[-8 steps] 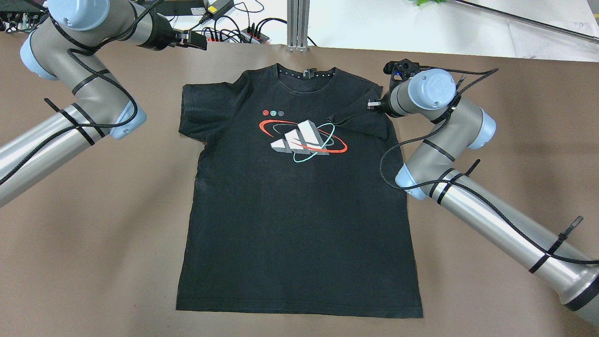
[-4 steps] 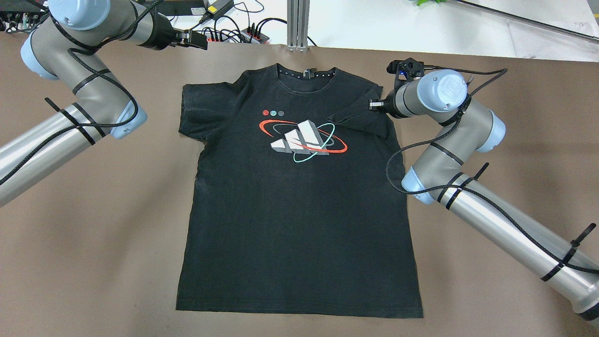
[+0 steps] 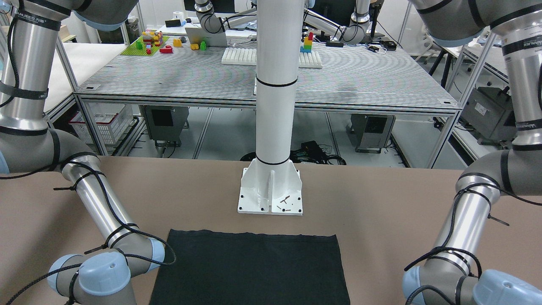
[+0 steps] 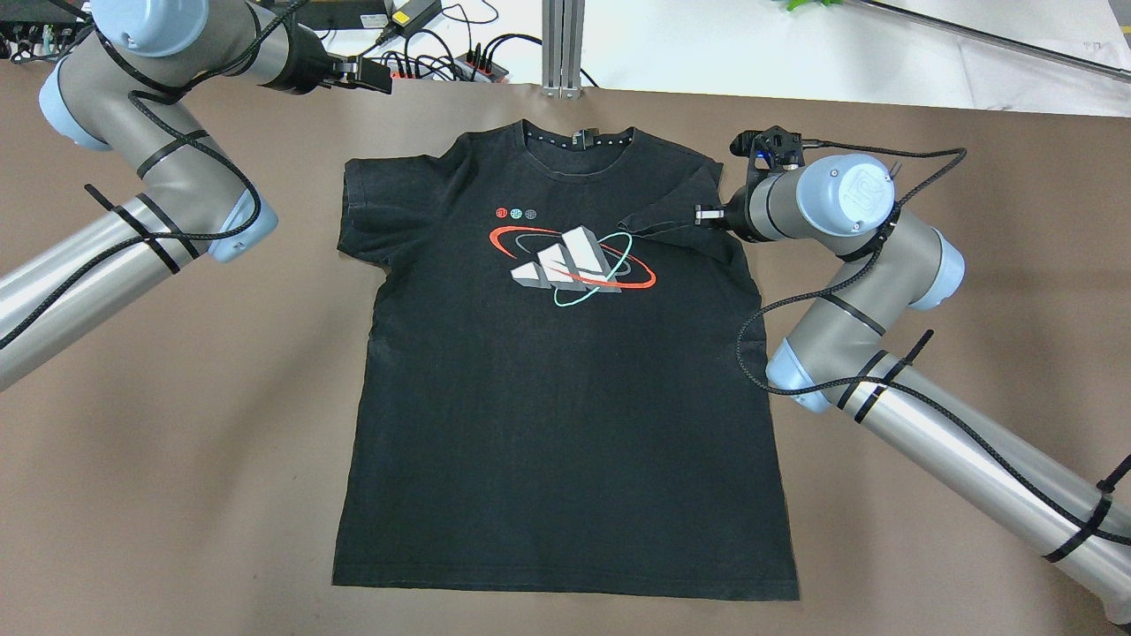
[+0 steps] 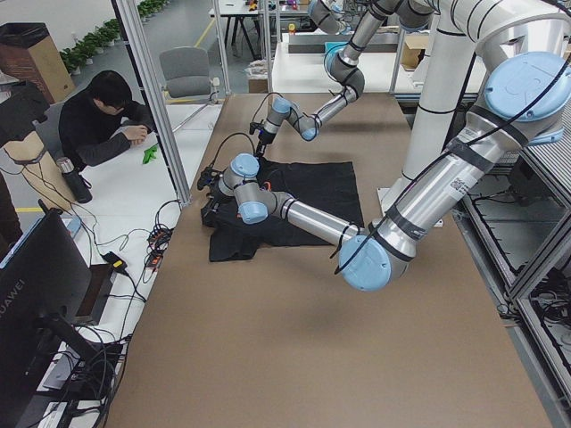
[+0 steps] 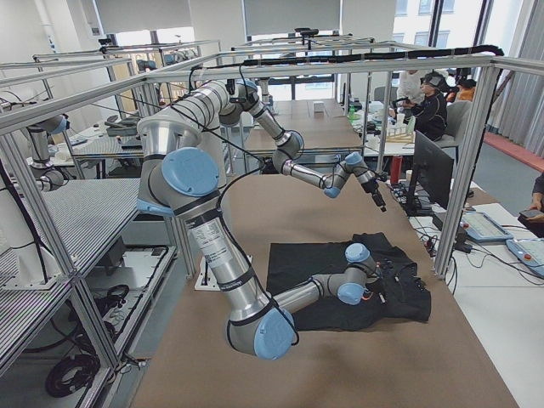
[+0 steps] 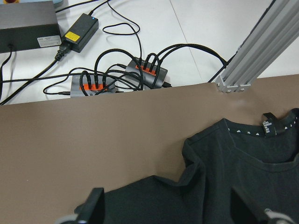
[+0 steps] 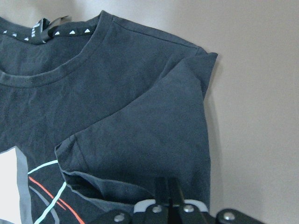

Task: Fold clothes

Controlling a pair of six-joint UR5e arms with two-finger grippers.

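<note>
The black T-shirt [image 4: 565, 397] lies flat and face up on the brown table, collar at the far side, its white, red and light-blue print [image 4: 570, 261] showing. The sleeve [image 4: 671, 221] on the view's right is folded inward over the chest, its hem slightly raised. My right gripper [image 4: 702, 214] is at that sleeve; in the right wrist view its fingers [image 8: 163, 184] are pressed together, shut on the sleeve [image 8: 140, 130]. My left gripper [image 4: 367, 78] hovers over the table's far left, beyond the other sleeve, and stands open [image 7: 170, 212] with nothing between the fingers.
Power strips with cables [image 4: 442, 62] and an aluminium post [image 4: 563, 44] sit just past the far table edge. The robot's white pillar base [image 3: 271, 190] stands behind the shirt's bottom hem [image 3: 254, 237]. A person [image 5: 98, 116] sits beyond the table's side.
My right arm's wrist and elbow have swung to the right and a little nearer, the gripper tip rising slightly. The sleeve stays folded inward. The left arm has not moved.
</note>
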